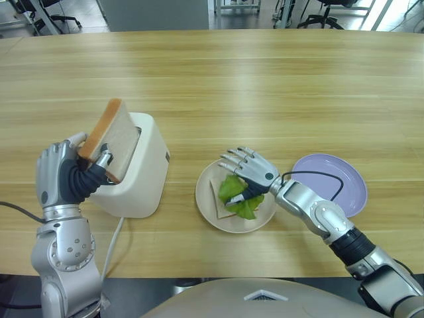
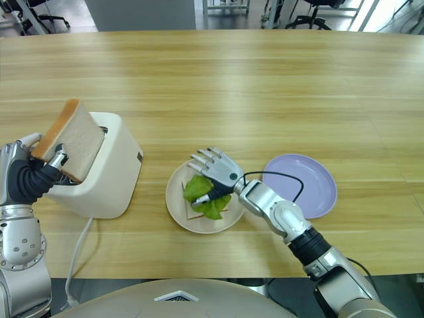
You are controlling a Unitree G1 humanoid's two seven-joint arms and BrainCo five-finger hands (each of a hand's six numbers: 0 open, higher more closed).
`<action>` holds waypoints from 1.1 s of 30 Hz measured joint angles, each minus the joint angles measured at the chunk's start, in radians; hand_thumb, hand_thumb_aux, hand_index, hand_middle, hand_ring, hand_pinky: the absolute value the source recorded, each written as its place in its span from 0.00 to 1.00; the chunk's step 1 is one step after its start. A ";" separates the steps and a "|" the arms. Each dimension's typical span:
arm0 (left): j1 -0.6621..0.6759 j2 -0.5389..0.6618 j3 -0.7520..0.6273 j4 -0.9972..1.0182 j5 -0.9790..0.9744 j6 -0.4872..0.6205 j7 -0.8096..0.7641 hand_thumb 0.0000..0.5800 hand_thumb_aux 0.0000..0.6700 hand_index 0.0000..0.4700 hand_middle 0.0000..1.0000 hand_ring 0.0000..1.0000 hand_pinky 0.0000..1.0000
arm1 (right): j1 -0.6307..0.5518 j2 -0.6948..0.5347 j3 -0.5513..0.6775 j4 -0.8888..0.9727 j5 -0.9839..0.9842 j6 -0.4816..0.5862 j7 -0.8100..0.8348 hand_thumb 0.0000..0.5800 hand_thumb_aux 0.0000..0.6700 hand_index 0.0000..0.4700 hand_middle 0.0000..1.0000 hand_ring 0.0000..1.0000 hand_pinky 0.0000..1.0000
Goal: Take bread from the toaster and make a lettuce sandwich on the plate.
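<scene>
A white toaster (image 1: 139,169) stands at the left of the wooden table. My left hand (image 1: 66,173) is shut on a slice of bread (image 1: 109,138), held tilted and still partly in the toaster's slot. On the beige plate (image 1: 209,209) lies another bread slice (image 1: 219,203) with green lettuce (image 1: 238,193) on top. My right hand (image 1: 250,169) hovers over the lettuce with its fingers spread, one finger touching the leaves.
An empty purple plate (image 1: 334,182) sits right of the beige plate, with a black cable of my right arm arching over its rim. The toaster's cord (image 1: 114,246) runs off the table's front edge. Chairs stand beyond the far edge.
</scene>
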 measured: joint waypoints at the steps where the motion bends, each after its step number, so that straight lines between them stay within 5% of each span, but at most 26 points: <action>1: -0.001 -0.002 0.000 -0.008 -0.008 -0.001 0.000 1.00 1.00 0.98 1.00 1.00 1.00 | -0.010 0.007 -0.002 0.000 0.002 0.002 -0.007 0.00 0.00 0.00 0.00 0.00 0.00; 18: -0.007 -0.058 -0.045 -0.095 -0.112 -0.017 -0.050 1.00 1.00 0.98 1.00 1.00 1.00 | -0.044 0.021 0.018 0.117 0.023 0.020 0.003 0.00 0.00 0.00 0.00 0.00 0.00; 28: -0.028 -0.110 -0.125 -0.186 -0.163 -0.025 -0.070 1.00 1.00 0.98 1.00 1.00 1.00 | 0.045 -0.053 -0.015 -0.006 0.085 -0.021 0.009 0.00 0.00 0.00 0.00 0.00 0.00; 29: -0.029 -0.119 -0.157 -0.191 -0.162 -0.032 -0.070 1.00 1.00 0.98 1.00 1.00 1.00 | 0.058 -0.061 -0.021 -0.023 0.081 -0.024 0.001 0.08 0.04 0.04 0.00 0.00 0.00; 30: -0.027 -0.128 -0.183 -0.194 -0.160 -0.040 -0.070 1.00 1.00 0.98 1.00 1.00 1.00 | 0.068 -0.062 -0.023 -0.034 0.079 -0.025 -0.007 0.85 0.61 0.59 0.00 0.00 0.00; 31: -0.025 -0.137 -0.212 -0.195 -0.150 -0.046 -0.069 1.00 1.00 0.98 1.00 1.00 1.00 | 0.077 -0.062 -0.022 -0.038 0.070 -0.025 -0.018 1.00 0.96 0.94 0.00 0.00 0.00; 33: -0.022 -0.150 -0.254 -0.195 -0.140 -0.058 -0.068 1.00 1.00 0.98 1.00 1.00 1.00 | 0.083 -0.061 -0.019 -0.039 0.053 -0.027 -0.036 0.98 0.84 0.83 0.00 0.00 0.00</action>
